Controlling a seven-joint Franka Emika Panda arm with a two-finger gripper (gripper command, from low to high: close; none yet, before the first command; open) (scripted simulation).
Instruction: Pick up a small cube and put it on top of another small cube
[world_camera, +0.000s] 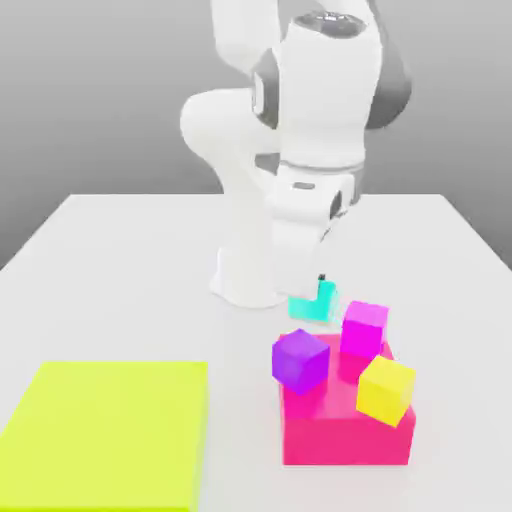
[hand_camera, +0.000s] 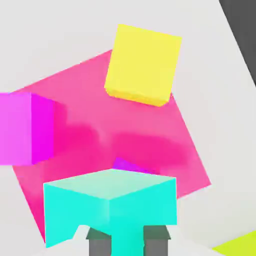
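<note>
Pinching the cyan cube (hand_camera: 110, 215) between its two fingertips (hand_camera: 156, 245), the gripper (hand_camera: 128, 244).

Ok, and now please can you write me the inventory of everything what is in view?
Cyan cube: 1, cyan, at the gripper, beyond the pink block in the exterior view.
Purple cube: 1, violet, at the block's left part in the exterior view.
Magenta cube: 1, magenta, at its far right part there.
Yellow cube: 1, yellow, at its near right part there.
Block: 1, pinkish red, on the table.
Slab: 1, yellow-green, on the table at the exterior view's left.
Table: 1, white, under everything.
Arm: 1, white with grey, behind the block.
Gripper: 1, its tips dark grey, at the cyan cube.
</note>
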